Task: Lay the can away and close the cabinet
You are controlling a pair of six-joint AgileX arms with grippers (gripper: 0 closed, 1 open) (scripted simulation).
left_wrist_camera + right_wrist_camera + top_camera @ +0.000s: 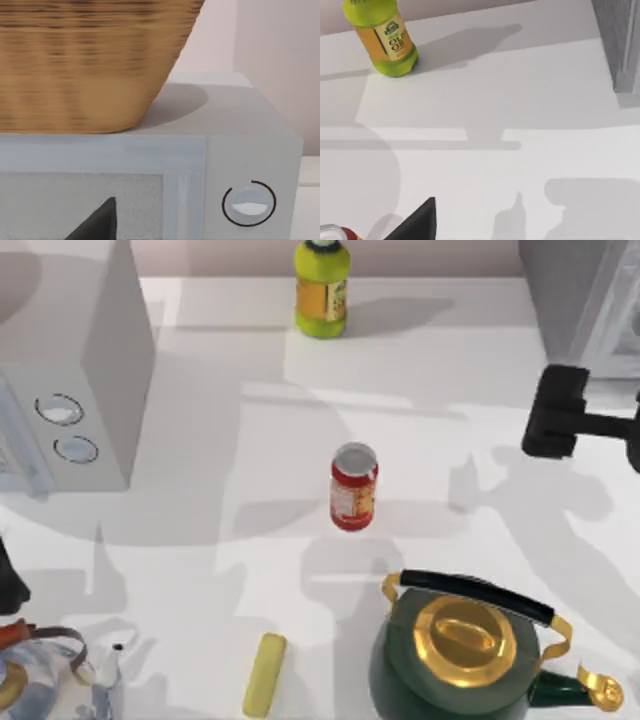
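The can (353, 487), a small red tin with a silver lid and a yellow-and-white label, stands upright in the middle of the table; its top edge also shows in the right wrist view (335, 233). The cabinet (580, 300), grey-speckled with a white framed panel, fills the back right corner and appears again in the right wrist view (620, 45). My right gripper (532, 426) hovers open in front of the cabinet, to the right of the can and well apart from it, holding nothing. My left arm (10, 585) is parked at the left edge.
A pale grey box with two dials (70, 390) stands at the back left with a wooden bowl (90, 60) on top. A yellow-green bottle (321, 290) stands at the back. A green-and-gold kettle (465, 650), a yellow bar (265, 675) and a glass pot (45, 680) line the front.
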